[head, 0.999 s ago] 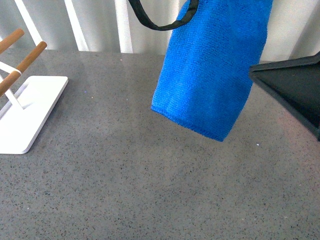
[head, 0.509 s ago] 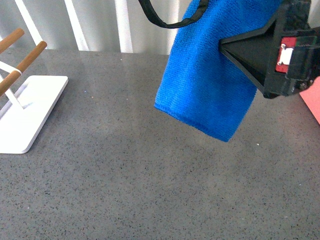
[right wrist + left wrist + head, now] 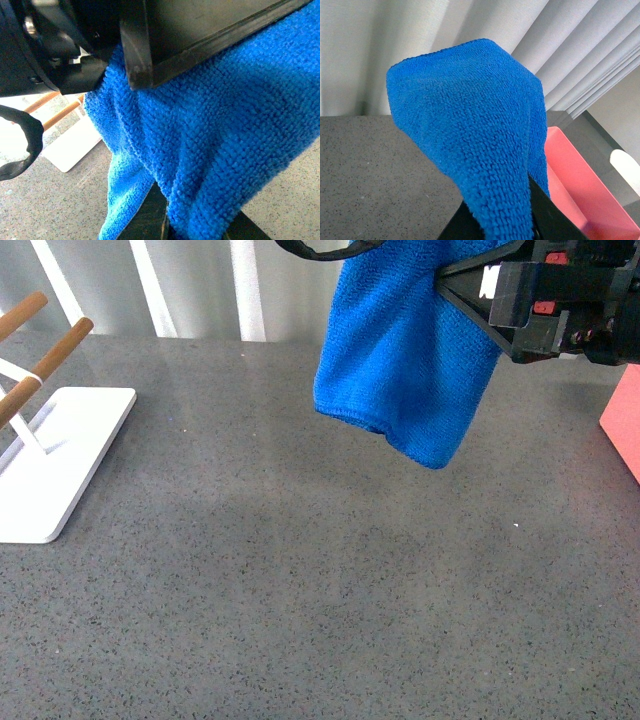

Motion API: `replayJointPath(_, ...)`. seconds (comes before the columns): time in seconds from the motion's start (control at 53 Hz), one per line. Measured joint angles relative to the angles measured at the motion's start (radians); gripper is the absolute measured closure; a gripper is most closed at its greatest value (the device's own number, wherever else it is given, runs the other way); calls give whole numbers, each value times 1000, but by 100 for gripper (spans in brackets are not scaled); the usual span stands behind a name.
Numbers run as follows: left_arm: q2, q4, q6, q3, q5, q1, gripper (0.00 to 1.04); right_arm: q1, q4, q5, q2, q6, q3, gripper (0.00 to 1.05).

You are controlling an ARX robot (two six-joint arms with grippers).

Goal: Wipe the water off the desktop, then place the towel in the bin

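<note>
Left gripper [image 3: 505, 216] pinches towel [image 3: 400, 370] from the side; right gripper [image 3: 195, 226], reaching sideways, seemingly pinches it too; towel hangs lengthwise below.

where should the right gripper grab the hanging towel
Pinch the gathered upper part of the towel, just below where the left gripper holds it, coming from the robot's right. Up there the folds are bunched and likely steadier; the lower edge hangs loose above the desktop. The bin is also on that side.

Black wedge fingers [image 3: 465, 292], red tabs [image 3: 545, 308], looped black cable [image 3: 320, 252]
</note>
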Motion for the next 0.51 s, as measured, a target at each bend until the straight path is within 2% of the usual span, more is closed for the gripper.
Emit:
replayJointPath(0.075, 0, -3, -3, 0, 2, 3, 99, -3, 0, -3, -5, 0, 0, 100)
replayJointPath(0.377, -1, -25, -14, 2, 5, 25, 99, -43, -30, -35, -61, -2, 0, 100)
replayJointPath(0.509, -8, -29, -16, 1, -2, 38, 76, -68, -43, -43, -82, -1, 0, 100)
